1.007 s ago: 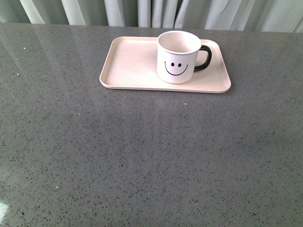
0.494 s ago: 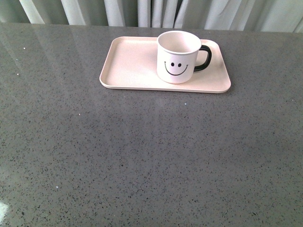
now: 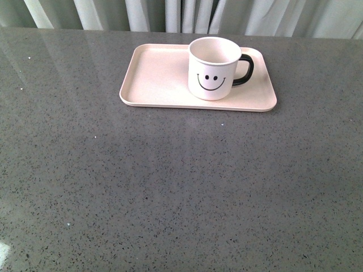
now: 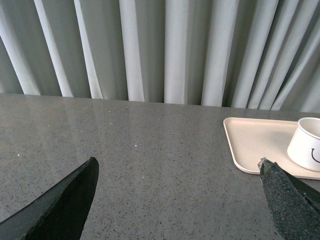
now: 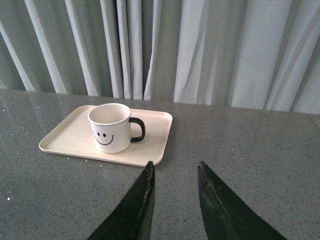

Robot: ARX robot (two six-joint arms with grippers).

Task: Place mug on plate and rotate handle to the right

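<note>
Reading both arms as backed off because my mug (image 3: 214, 69) sits on the plate (image 3: 156, 79) at upper centre, handle (image 3: 245, 69) pointing right; left gripper (image 4: 177, 200) jaws released wide, right gripper (image 5: 174, 200) jaws parted narrowly, grasping nothing

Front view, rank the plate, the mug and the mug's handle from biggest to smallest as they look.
1. The plate, by far the widest.
2. The mug, standing on the plate.
3. The handle, a small black loop on the mug's right side.
</note>
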